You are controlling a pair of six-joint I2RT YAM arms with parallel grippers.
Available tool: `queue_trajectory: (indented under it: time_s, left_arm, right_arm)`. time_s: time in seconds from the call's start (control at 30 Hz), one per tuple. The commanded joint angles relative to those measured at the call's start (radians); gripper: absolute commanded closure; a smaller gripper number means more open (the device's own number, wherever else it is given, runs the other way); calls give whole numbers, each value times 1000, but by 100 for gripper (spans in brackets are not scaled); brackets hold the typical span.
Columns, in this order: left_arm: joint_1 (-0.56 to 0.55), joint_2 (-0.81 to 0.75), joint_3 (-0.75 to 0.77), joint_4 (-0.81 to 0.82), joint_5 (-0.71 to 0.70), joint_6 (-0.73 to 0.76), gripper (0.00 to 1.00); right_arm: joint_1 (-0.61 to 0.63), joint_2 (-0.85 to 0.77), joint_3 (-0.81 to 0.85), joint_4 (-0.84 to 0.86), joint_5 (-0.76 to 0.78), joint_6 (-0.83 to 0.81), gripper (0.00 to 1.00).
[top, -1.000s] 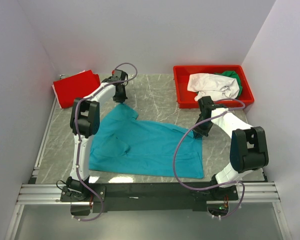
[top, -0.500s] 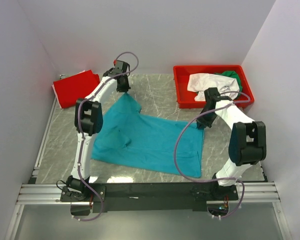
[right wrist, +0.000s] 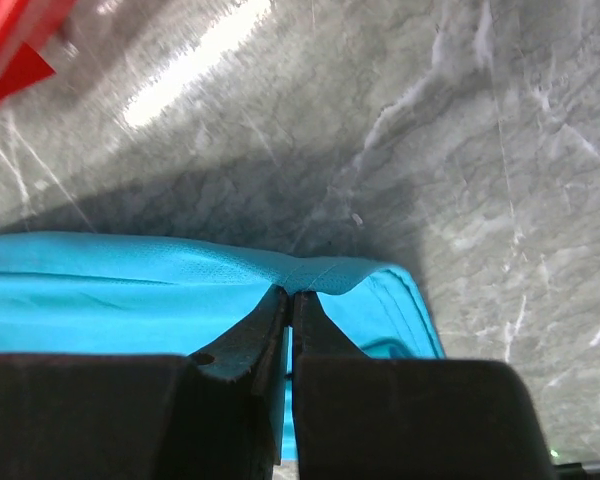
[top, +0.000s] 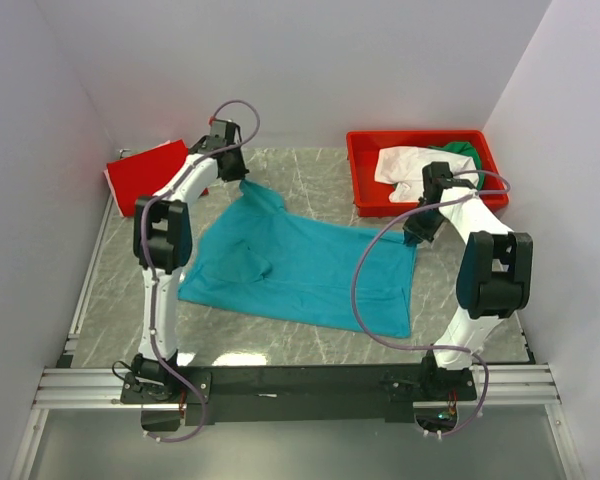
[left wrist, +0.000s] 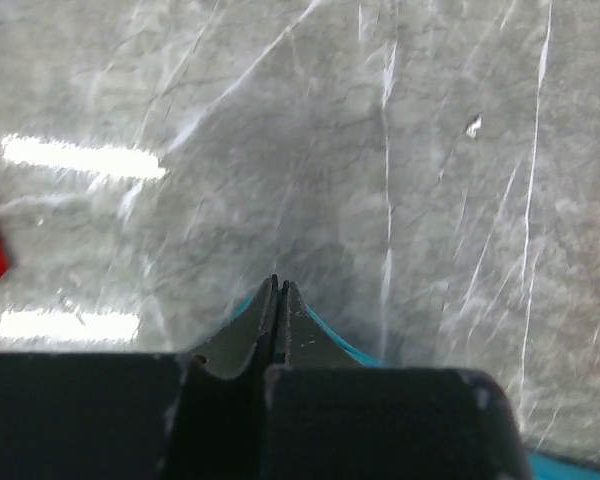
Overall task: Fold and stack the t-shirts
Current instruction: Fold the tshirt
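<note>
The teal t-shirt (top: 300, 265) lies spread across the middle of the table, its far corners lifted. My left gripper (top: 242, 181) is shut on its far left corner; a thin teal edge (left wrist: 330, 340) shows beside the closed jaws (left wrist: 278, 283). My right gripper (top: 413, 238) is shut on its far right edge, the teal cloth (right wrist: 130, 290) bunched at the jaw tips (right wrist: 290, 292). The red t-shirt (top: 145, 175) lies folded at the far left. The white t-shirt (top: 415, 168) and the green t-shirt (top: 463, 152) lie in the red bin (top: 365, 190).
The red plastic bin stands at the far right by the right wall; its corner shows in the right wrist view (right wrist: 15, 50). White walls close in on three sides. A metal rail (top: 300, 380) runs along the near edge.
Both grippers have moved away from the bases and outward, pulling the teal t-shirt's far edge toward the back and stretching it wider. The red shirt and the bin have not moved.
</note>
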Motion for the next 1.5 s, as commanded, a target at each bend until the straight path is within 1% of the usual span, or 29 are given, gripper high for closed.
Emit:
queue_trajectory:
  time_s: [0.0, 0.07, 0.1, 0.2, 0.33, 0.47, 0.6, 0.7, 0.97, 1.1, 1.23, 1.47]
  left_arm:
    - [-5, -169, -111, 79, 31, 35, 100]
    - [-6, -232, -166, 89, 31, 52, 100]
    - [-6, -252, -194, 90, 3, 62, 100]
    - [-6, -341, -332, 99, -19, 98, 100]
    - [-6, -463, -450, 112, -7, 101, 100]
    - [-8, -542, -550, 90, -10, 101, 100]
    - [-9, -625, -679, 73, -27, 104, 100]
    - [-12, -683, -743, 56, -30, 104, 100]
    - [-36, -826, -855, -13, -47, 96, 100]
    - [-43, -890, -929, -20, -48, 84, 100]
    - [-49, -965, -969, -36, -45, 75, 100]
    - [-52, -1046, -1016, -91, -67, 41, 99]
  right_arm:
    - [-6, -45, 8, -36, 16, -40, 100]
    - [-6, -79, -36, -32, 22, -41, 100]
    - [-6, -91, -53, -30, 22, -44, 100]
    - [-3, -131, -113, -20, -7, -44, 100]
    - [14, -177, -173, -23, -19, -37, 100]
    - [20, -224, -200, -33, -12, -38, 100]
    - [20, -241, -223, -52, 3, -41, 100]
    - [20, -257, -243, -61, 10, -40, 100]
    - [57, -284, -278, -79, 16, -38, 100]
    - [66, -296, -301, -72, 14, -26, 100]
    - [88, -310, -320, -79, 22, -18, 100]
    - [92, -320, -349, -93, 56, -14, 100]
